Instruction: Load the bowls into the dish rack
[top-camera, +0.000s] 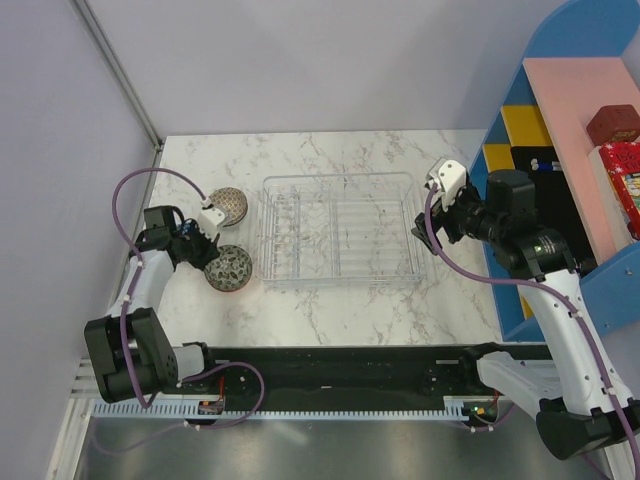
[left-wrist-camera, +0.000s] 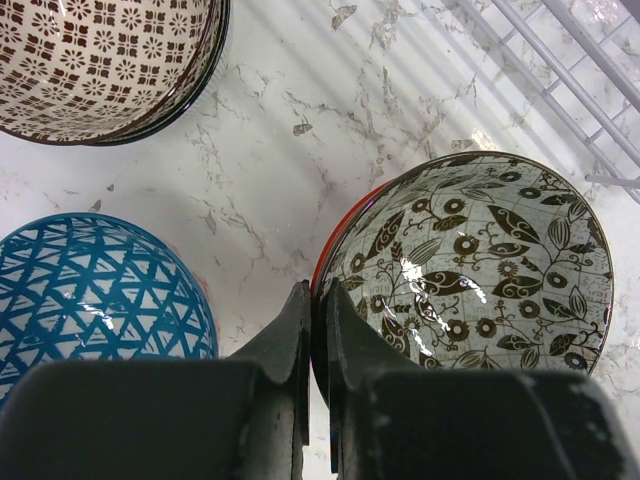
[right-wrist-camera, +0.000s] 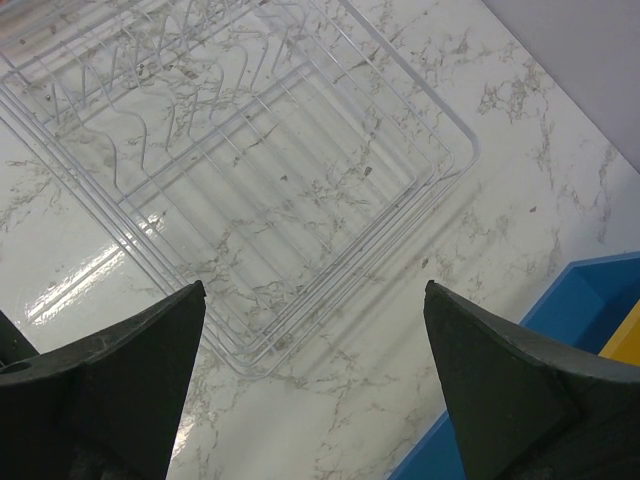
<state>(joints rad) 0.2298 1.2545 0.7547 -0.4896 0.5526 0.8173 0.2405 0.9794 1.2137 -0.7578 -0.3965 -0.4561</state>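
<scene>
The round ceramic bowl (left-wrist-camera: 480, 270), red outside, leaf-patterned inside, sits on the white marble table (left-wrist-camera: 260, 150); I see my left gripper (left-wrist-camera: 320, 335) clenched on its near rim. My right gripper (right-wrist-camera: 315, 340) is released, the clear plastic ribbed dish rack (right-wrist-camera: 250, 170) just ahead.

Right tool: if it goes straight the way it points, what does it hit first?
Probably the rack, near its edge; nothing sits between it and the right tool. Depth unclear, so maybe the table just beside.

Probably lab: grey partition walls (top-camera: 300, 60), marble tabletop (top-camera: 350, 310).
</scene>
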